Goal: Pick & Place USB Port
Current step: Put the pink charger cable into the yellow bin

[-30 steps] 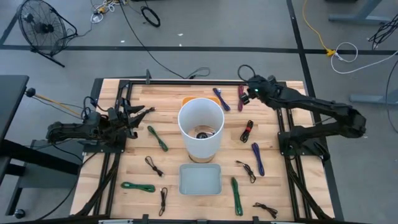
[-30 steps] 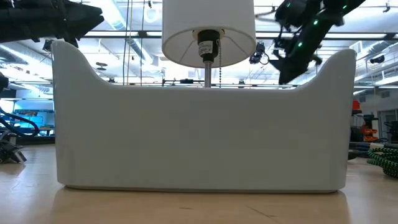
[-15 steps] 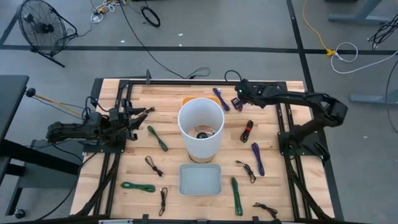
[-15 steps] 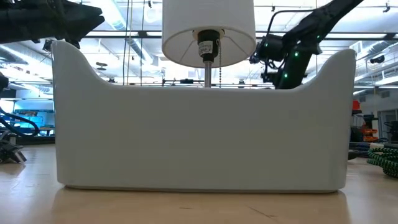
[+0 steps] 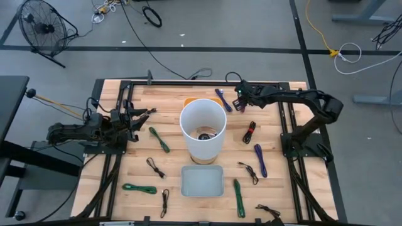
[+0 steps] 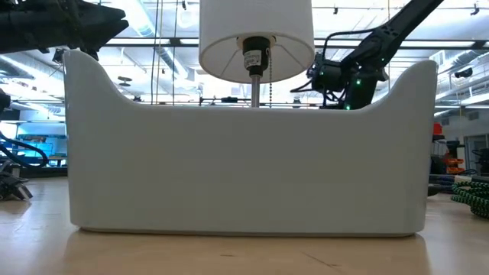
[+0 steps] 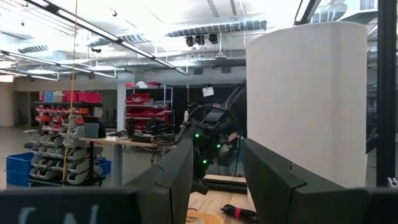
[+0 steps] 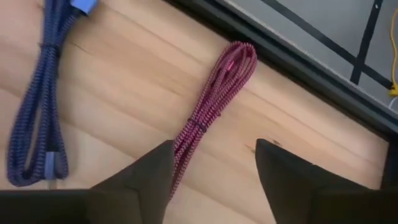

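A magenta bundled USB cable (image 8: 214, 93) lies flat on the wooden table near its far edge, right of the white lamp shade (image 5: 203, 129). My right gripper (image 8: 214, 168) hovers low over it, open, pointing down. One finger stands on each side of the cable's near end, and the left finger hides the cable's tip. From above, the gripper (image 5: 242, 97) covers part of that cable (image 5: 243, 100). A blue-purple cable (image 8: 43, 106) lies beside it. My left gripper (image 5: 149, 113) waits open at the table's left side, level, facing the lamp.
A white tray (image 5: 202, 181) sits in front of the lamp. Several more cable bundles lie around: green (image 5: 159, 139), black (image 5: 155, 167), red-black (image 5: 249, 132), purple (image 5: 260, 159), green (image 5: 239, 197). A black frame rail (image 8: 298, 56) runs along the far edge.
My right gripper has swung toward the table's left edge along the far edge and gone down toward the magenta cable, the arm stretching out more nearly level behind it. The cables have stayed where they were.
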